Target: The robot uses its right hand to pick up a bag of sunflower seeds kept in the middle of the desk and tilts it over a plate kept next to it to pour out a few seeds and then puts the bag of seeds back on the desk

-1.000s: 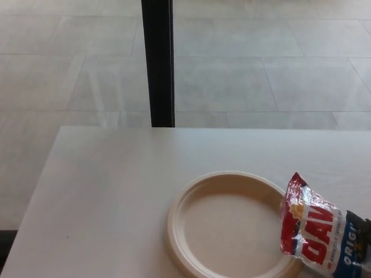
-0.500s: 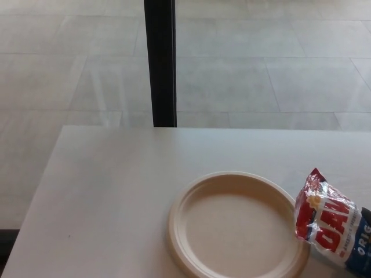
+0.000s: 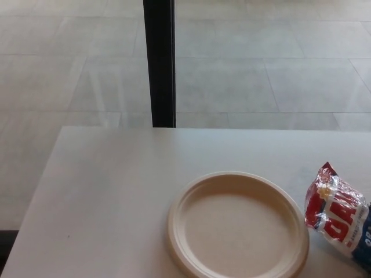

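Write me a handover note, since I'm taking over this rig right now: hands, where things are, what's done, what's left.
Hands: neither the left nor the right shows in the head view.
Things: the sunflower seed bag is at the desk's right edge, just right of the plate, partly cut off by the frame.
Done: no seeds are visible in the plate.
Left: likely setting the bag back on the desk.

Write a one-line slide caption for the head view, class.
Empty beige plate on a white desk, with a red-and-blue seed bag just off its right rim.
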{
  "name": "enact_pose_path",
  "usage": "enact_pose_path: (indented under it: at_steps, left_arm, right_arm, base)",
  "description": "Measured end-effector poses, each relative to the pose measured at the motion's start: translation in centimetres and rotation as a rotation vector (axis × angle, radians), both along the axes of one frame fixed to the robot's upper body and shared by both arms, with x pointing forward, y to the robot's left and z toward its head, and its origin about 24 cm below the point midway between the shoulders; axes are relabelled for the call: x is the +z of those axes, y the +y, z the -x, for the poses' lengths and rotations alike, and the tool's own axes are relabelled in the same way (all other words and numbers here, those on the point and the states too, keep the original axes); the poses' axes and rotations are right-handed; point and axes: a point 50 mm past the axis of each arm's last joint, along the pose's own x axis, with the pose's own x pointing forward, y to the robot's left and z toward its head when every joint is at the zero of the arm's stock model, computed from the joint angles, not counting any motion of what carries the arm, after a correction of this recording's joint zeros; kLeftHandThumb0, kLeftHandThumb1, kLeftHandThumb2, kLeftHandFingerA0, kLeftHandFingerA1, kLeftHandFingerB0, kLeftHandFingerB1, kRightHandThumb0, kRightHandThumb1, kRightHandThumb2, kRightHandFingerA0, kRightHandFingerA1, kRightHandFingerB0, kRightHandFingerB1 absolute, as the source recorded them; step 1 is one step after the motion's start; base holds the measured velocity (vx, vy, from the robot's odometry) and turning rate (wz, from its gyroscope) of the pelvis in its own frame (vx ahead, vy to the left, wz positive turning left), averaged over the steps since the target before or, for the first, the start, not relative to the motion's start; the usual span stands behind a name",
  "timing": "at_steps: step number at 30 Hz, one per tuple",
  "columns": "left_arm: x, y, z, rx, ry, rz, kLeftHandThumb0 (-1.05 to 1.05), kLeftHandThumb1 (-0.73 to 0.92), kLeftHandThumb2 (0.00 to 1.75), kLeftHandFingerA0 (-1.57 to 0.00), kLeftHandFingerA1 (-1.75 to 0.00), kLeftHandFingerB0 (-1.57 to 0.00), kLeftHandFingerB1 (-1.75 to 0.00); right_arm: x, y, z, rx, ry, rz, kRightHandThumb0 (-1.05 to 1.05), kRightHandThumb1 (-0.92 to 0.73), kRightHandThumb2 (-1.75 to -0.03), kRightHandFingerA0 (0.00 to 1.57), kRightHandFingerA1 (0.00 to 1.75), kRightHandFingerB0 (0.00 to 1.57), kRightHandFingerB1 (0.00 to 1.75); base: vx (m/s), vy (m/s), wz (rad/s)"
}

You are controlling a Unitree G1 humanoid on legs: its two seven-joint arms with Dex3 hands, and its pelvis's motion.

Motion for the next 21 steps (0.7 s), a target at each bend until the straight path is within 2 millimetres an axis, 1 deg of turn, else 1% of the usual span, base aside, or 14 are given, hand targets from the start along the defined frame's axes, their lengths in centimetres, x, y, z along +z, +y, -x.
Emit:
enact_pose_path:
  at_steps: [1,2,4,5,7,8,10,12,14,15,18,19,20,21]
  left_arm:
    - [0.0,0.0,0.0,-0.001,0.000,0.000,-0.68,0.60,0.59,-0.49,-0.54,-0.52,-0.39]
    - [0.0,0.0,0.0,0.000,-0.001,0.000,-0.68,0.60,0.59,-0.50,-0.54,-0.53,-0.39]
    - [0.0,0.0,0.0,0.002,-0.002,0.000,-0.68,0.60,0.59,-0.52,-0.55,-0.54,-0.39]
    - [0.0,0.0,0.0,0.002,-0.001,-0.001,-0.67,0.61,0.59,-0.55,-0.55,-0.53,-0.39]
    - [0.0,0.0,0.1,0.003,0.000,0.000,-0.69,0.61,0.59,-0.54,-0.56,-0.53,-0.39]
    - [0.0,0.0,0.1,0.004,0.000,0.000,-0.69,0.61,0.59,-0.54,-0.56,-0.53,-0.39]
    - [0.0,0.0,0.1,0.005,-0.001,0.000,-0.67,0.63,0.60,-0.52,-0.51,-0.52,-0.39]
    - [-0.1,-0.1,0.1,0.003,0.002,0.001,-0.71,0.61,0.59,-0.52,-0.53,-0.54,-0.39]
    - [-0.1,-0.1,0.1,0.002,0.003,0.001,-0.74,0.50,0.70,-0.52,-0.56,-0.49,-0.44]
    - [-0.1,-0.1,0.1,0.002,0.003,0.002,-0.68,0.47,0.88,-0.52,-0.62,-0.47,-0.53]
    - [-0.1,-0.1,0.0,0.002,0.002,0.002,-0.68,0.49,0.89,-0.53,-0.62,-0.47,-0.53]
    - [-0.1,-0.1,0.0,0.001,0.004,0.002,-0.67,0.62,0.59,-0.57,-0.52,-0.54,-0.39]
    - [-0.1,-0.1,0.0,0.000,0.005,0.002,-0.72,0.51,0.70,-0.53,-0.56,-0.50,-0.44]
    - [-0.1,-0.1,0.0,0.000,0.004,0.003,-0.66,0.62,0.59,-0.55,-0.53,-0.54,-0.39]
  right_arm:
    - [-0.1,-0.1,-0.1,0.003,0.008,0.016,-0.18,-0.52,-0.58,0.32,0.69,0.01,0.29]
    - [-0.1,-0.1,-0.1,0.006,0.014,0.032,-0.17,-0.55,-0.60,0.59,1.05,0.06,0.28]
    - [-0.2,-0.3,-0.2,0.002,0.012,0.047,-0.19,-0.61,-0.59,0.70,1.09,0.07,0.35]
    - [-0.2,-0.4,-0.2,-0.001,0.009,0.051,-0.18,-0.72,-0.61,0.96,0.84,0.15,0.40]
    - [-0.3,-0.7,-0.3,-0.009,0.000,0.056,-0.18,-0.80,-0.67,1.13,1.05,0.39,0.46]
    - [-0.4,-0.8,-0.3,-0.013,-0.003,0.056,-0.18,-0.80,-0.67,1.13,1.05,0.39,0.46]
    - [-0.4,-1.0,-0.3,-0.016,-0.011,0.054,-0.10,-0.68,-0.96,1.03,1.39,0.86,0.60]
    - [-0.4,-1.1,-0.3,-0.019,-0.023,0.050,-0.10,-0.61,-1.04,0.99,1.38,1.05,0.77]
    - [-0.4,-1.2,-0.3,-0.019,-0.037,0.048,-0.11,-0.57,-1.09,1.02,1.46,1.03,1.17]
    - [-0.5,-1.3,-0.3,-0.021,-0.049,0.047,-0.10,-0.60,-0.99,0.91,1.61,0.80,1.45]
    - [-0.8,-1.5,0.0,-0.042,-0.103,0.032,-0.09,-0.58,-1.05,0.91,1.69,0.76,1.49]
    - [-0.9,-1.5,0.2,-0.054,-0.124,0.019,-0.15,-0.60,-0.97,0.86,1.74,0.76,1.57]
    - [-1.1,-1.5,0.3,-0.066,-0.147,0.007,-0.09,-0.65,-1.06,0.99,1.71,0.74,1.54]
    - [-1.2,-1.5,0.5,-0.075,-0.164,0.000,-0.18,-0.63,-1.00,0.85,1.74,0.75,1.61]
  base:
    - [0.00,0.000,0.00]
    - [0.00,0.000,0.00]
    - [0.00,0.000,0.00]
    - [0.00,0.000,0.00]
    - [0.00,0.000,0.00]
    - [0.00,0.000,0.00]
    - [0.00,0.000,0.00]
    - [0.00,0.000,0.00]
    - [0.00,0.000,0.00]
    - [0.00,0.000,0.00]
    - [0.00,0.000,0.00]
    - [0.00,0.000,0.00]
    - [0.00,0.000,0.00]
    - [0.00,0.000,0.00]
